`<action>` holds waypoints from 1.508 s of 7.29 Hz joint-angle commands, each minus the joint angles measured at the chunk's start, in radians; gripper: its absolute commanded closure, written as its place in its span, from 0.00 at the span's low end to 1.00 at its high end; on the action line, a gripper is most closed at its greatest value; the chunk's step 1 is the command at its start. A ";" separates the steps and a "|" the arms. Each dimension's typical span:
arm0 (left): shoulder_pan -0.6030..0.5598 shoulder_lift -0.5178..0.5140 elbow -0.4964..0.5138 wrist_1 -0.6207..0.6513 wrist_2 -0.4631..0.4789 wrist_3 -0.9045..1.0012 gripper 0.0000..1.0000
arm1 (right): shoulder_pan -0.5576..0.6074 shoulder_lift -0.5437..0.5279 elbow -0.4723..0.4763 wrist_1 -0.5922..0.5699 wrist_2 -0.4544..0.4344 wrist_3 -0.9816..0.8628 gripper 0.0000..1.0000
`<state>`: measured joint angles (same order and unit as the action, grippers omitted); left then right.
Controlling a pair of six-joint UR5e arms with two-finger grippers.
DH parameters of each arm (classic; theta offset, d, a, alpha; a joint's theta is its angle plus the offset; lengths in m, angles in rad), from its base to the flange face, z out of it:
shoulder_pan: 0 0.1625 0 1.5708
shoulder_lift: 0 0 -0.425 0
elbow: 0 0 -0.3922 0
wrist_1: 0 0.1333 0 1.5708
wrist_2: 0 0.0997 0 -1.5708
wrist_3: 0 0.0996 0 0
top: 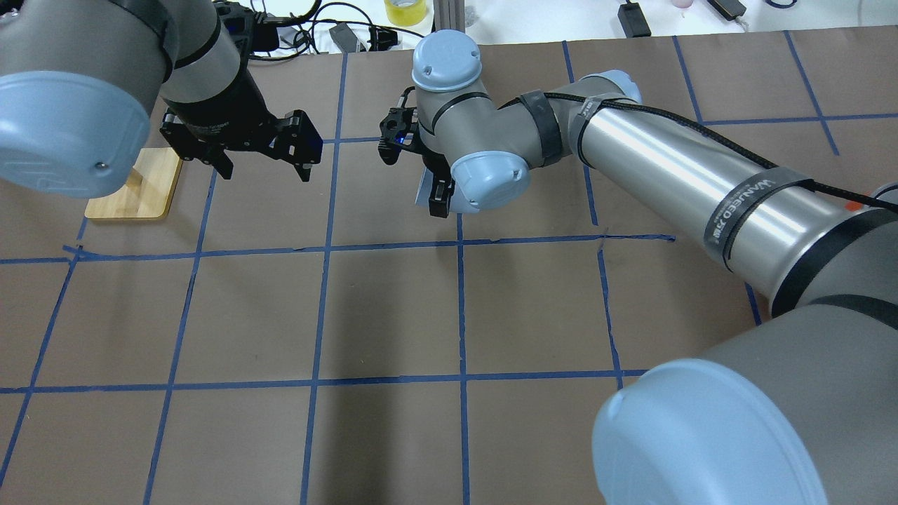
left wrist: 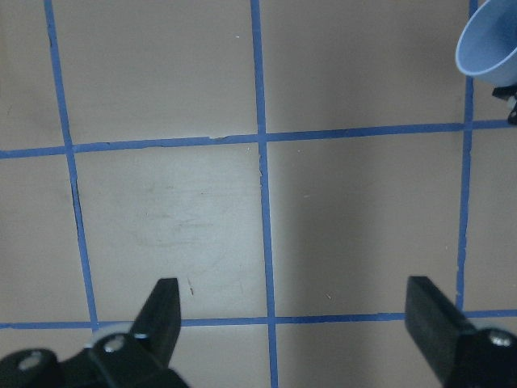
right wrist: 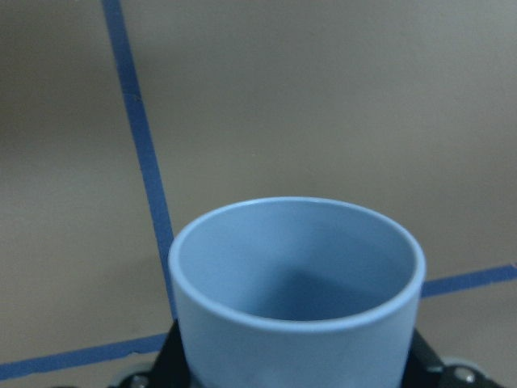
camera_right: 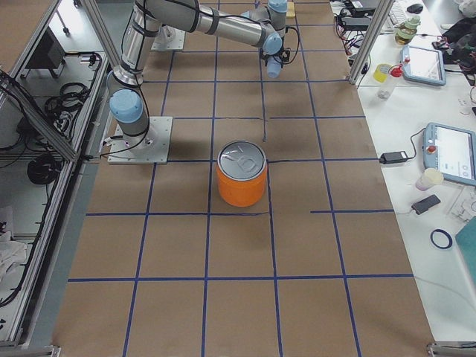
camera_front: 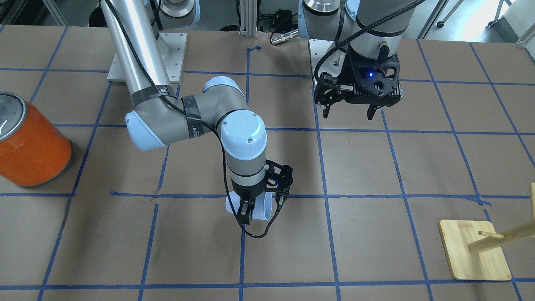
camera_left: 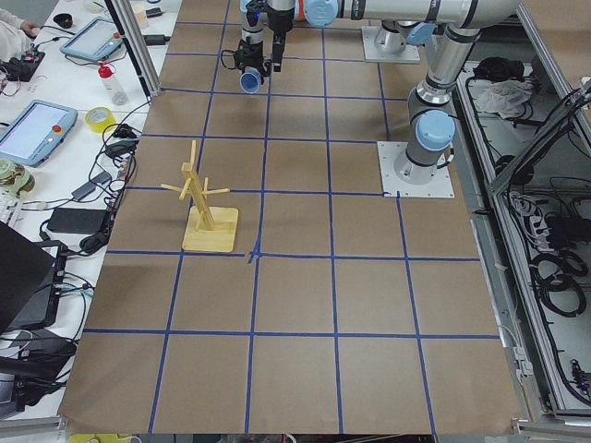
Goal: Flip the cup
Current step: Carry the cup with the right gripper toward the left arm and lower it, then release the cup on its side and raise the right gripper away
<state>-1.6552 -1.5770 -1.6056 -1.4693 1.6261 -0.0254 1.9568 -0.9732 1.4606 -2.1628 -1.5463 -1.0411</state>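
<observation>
The pale-blue cup (camera_front: 262,208) is held on its side in my right gripper (camera_front: 263,205), which is shut on it just above the table near the middle. Its open mouth points toward my left side. The cup also shows in the overhead view (top: 423,188), the exterior left view (camera_left: 249,81), the exterior right view (camera_right: 274,69), and fills the right wrist view (right wrist: 299,283), where the bluish inside is empty. My left gripper (camera_front: 349,112) hangs open and empty over bare table, apart from the cup. Its wrist view catches the cup's rim (left wrist: 489,44) at the top right.
A large orange can (camera_front: 31,146) with a silver top stands at my right end of the table, and shows in the exterior right view (camera_right: 242,178). A wooden peg stand (camera_front: 474,251) on a square base sits on my left side (top: 137,189). Blue tape grids the brown table.
</observation>
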 commanded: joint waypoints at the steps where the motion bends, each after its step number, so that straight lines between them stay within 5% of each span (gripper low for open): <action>1: -0.001 0.000 0.000 0.000 -0.002 0.010 0.00 | 0.037 0.040 0.012 -0.067 0.012 -0.155 0.57; 2: -0.002 -0.001 0.000 0.000 -0.003 0.012 0.00 | 0.039 0.042 0.012 -0.063 0.008 -0.155 0.57; 3: -0.002 -0.001 0.000 0.000 -0.005 0.012 0.00 | 0.039 0.042 0.012 -0.052 0.011 -0.151 0.40; 4: 0.000 -0.001 0.000 0.000 -0.008 0.012 0.00 | 0.039 0.044 0.015 -0.034 0.011 -0.149 0.00; 7: -0.002 -0.001 -0.002 0.000 -0.011 0.012 0.00 | 0.034 0.019 0.012 0.035 0.003 -0.146 0.00; 11: 0.002 -0.014 -0.005 0.000 -0.018 0.019 0.00 | -0.062 -0.258 0.017 0.297 0.011 -0.099 0.00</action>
<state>-1.6549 -1.5824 -1.6090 -1.4695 1.6137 -0.0115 1.9357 -1.1396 1.4766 -1.9244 -1.5384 -1.1654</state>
